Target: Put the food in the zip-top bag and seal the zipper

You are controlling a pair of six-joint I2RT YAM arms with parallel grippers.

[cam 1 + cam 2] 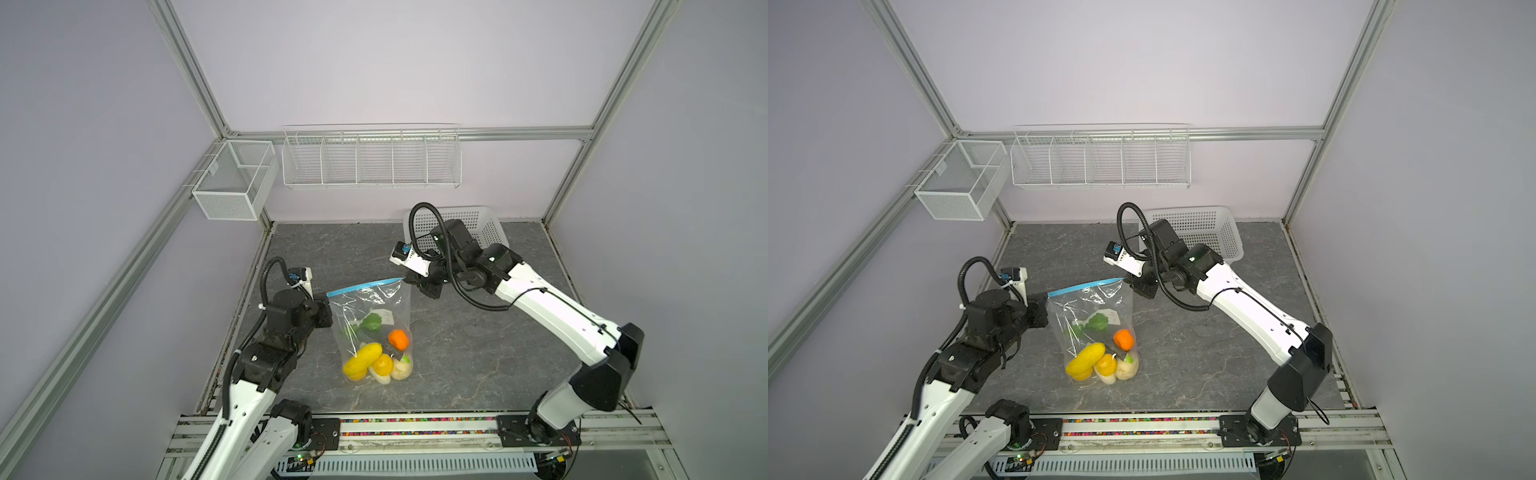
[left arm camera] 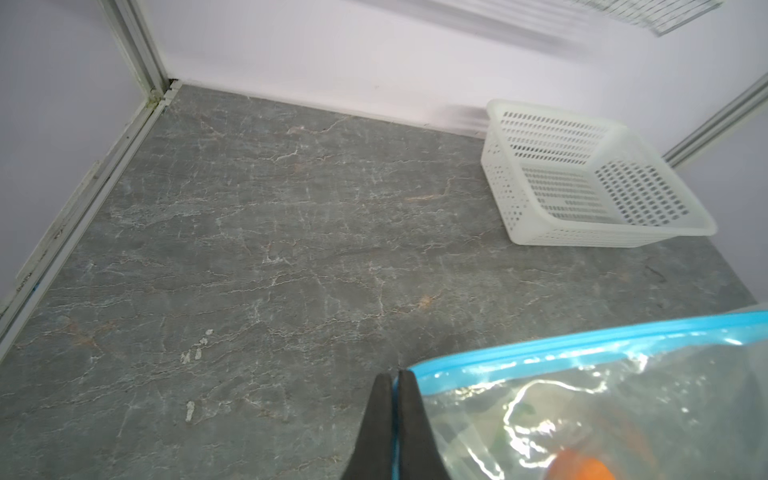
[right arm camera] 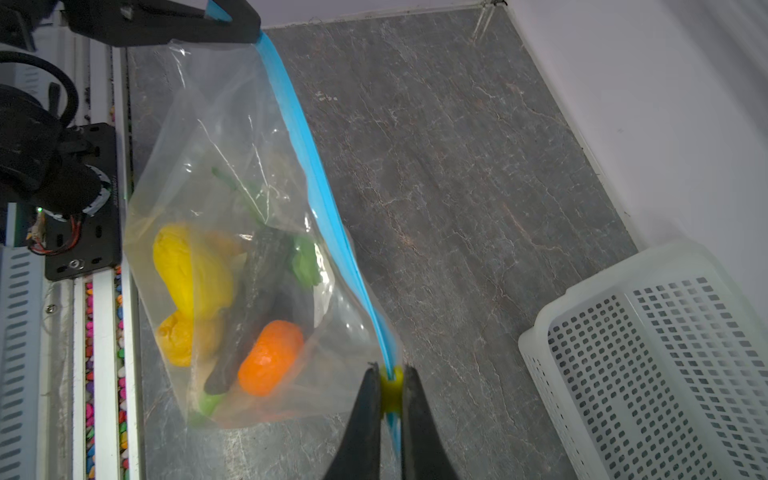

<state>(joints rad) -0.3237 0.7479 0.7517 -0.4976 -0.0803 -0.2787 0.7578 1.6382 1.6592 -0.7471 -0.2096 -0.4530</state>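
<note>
The clear zip-top bag [image 1: 376, 320] [image 1: 1096, 316] hangs above the table between both grippers, its blue zipper [image 1: 365, 286] [image 3: 320, 195] stretched taut along the top. Inside lies the food: an orange [image 1: 399, 339] [image 3: 270, 357], a yellow oblong piece [image 1: 362, 360], a lemon [image 1: 383, 364], a beige lump [image 1: 401, 369], and leafy green [image 1: 371, 322] and dark [image 3: 253, 307] pieces. My left gripper [image 1: 326, 297] [image 2: 395, 376] is shut on the zipper's left end. My right gripper [image 1: 409, 279] [image 3: 390, 370] is shut on the yellow slider tab [image 3: 391, 388] at the right end.
A white perforated basket [image 1: 484, 226] [image 2: 590, 178] [image 3: 648, 357] stands at the back right, behind the right arm. A wire rack [image 1: 370, 160] hangs on the back wall and a mesh box [image 1: 232, 178] on the left wall. The grey marble table [image 1: 478, 340] has frame rails along its edges.
</note>
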